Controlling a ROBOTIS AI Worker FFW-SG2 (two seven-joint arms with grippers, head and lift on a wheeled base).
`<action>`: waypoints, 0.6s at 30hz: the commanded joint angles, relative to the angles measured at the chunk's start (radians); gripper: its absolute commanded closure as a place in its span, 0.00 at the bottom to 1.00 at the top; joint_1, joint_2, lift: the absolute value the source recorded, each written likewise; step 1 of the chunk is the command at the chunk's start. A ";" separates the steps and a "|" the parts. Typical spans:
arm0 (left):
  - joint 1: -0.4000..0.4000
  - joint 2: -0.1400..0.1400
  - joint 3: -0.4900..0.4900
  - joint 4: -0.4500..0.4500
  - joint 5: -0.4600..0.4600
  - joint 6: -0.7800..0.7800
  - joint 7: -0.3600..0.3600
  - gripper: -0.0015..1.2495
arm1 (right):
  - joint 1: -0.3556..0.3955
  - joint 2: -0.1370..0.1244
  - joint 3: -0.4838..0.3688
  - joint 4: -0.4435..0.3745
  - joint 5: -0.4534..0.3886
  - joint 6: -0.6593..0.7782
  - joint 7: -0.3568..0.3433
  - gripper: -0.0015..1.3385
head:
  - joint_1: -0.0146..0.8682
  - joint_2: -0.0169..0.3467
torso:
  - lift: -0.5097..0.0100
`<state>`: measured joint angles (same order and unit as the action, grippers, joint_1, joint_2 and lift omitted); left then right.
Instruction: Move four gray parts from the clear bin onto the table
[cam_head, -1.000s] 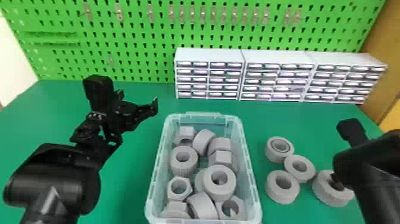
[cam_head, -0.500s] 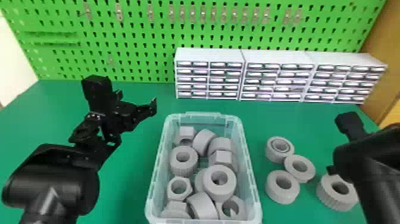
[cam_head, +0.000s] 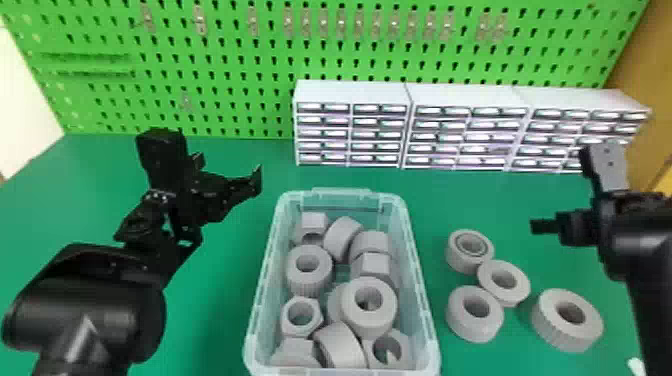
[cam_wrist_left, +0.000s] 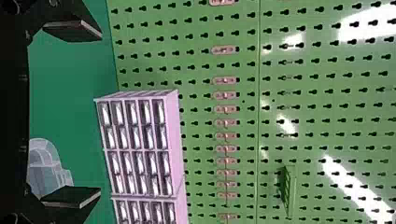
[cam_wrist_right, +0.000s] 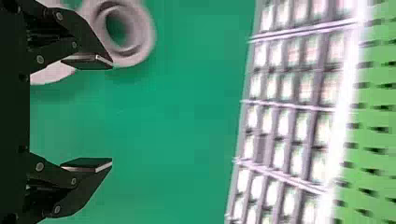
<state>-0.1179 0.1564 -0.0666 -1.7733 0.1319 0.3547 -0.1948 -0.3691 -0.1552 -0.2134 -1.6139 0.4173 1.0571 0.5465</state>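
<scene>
Head view shows four parts (cam_head: 475, 328) beside the bin (cam_head: 421, 295); wrist views, left tool (cam_head: 228, 170) and right tool (cam_head: 560, 227) released.

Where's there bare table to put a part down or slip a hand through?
Bare table lies between the left arm and the clear bin, and between the drawer units and the four gray parts right of the bin. It is crowded among those parts, near the right arm, and inside the bin, where more parts are heaped.
</scene>
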 joint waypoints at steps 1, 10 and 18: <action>0.006 0.000 0.007 0.000 0.000 0.001 0.000 0.10 | 0.013 0.016 -0.035 -0.015 -0.158 -0.131 -0.046 0.39 | 0.78 0.14 | 0.89; 0.012 -0.003 0.030 -0.005 0.002 0.000 0.000 0.10 | 0.085 0.049 -0.066 -0.054 -0.377 -0.384 -0.148 0.39 | 0.78 0.14 | 0.89; 0.032 -0.020 0.071 -0.025 -0.014 0.000 0.000 0.10 | 0.145 0.068 -0.053 -0.113 -0.528 -0.460 -0.198 0.39 | 0.78 0.14 | 0.89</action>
<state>-0.0920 0.1452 -0.0161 -1.7886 0.1259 0.3543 -0.1948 -0.2513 -0.0963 -0.2757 -1.6932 -0.0426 0.6310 0.3560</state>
